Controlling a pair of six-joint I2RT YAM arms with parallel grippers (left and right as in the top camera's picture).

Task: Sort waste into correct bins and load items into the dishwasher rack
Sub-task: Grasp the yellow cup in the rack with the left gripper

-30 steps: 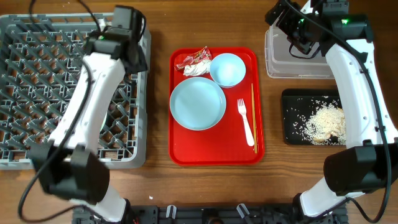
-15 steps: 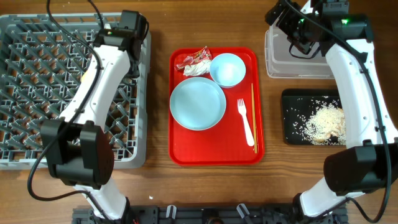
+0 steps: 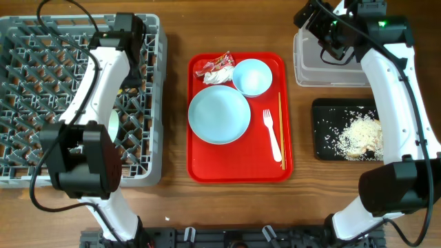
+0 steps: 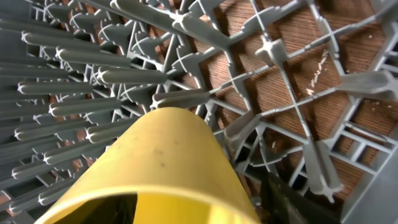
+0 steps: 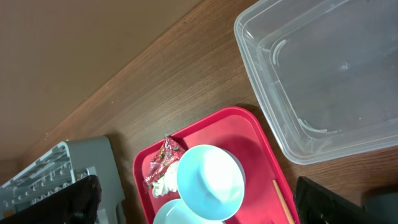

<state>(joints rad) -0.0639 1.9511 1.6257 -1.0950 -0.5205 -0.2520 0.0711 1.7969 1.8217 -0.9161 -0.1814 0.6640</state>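
My left gripper is over the grey dishwasher rack near its back right part. It is closing on the yellow cup, which rests on the rack's pegs. My right gripper is open and empty above the back left corner of the clear tub. On the red tray lie the pale-blue plate, a pale-blue bowl, the red wrapper with the white napkin under it, and the white fork.
The black tray at the right holds a heap of rice scraps. A thin wooden stick lies beside the fork. A pale round object shows in the rack, partly hidden by the left arm.
My left arm has moved down and slightly left and toward the front over the rack, closing on the cup. The right arm has not moved.
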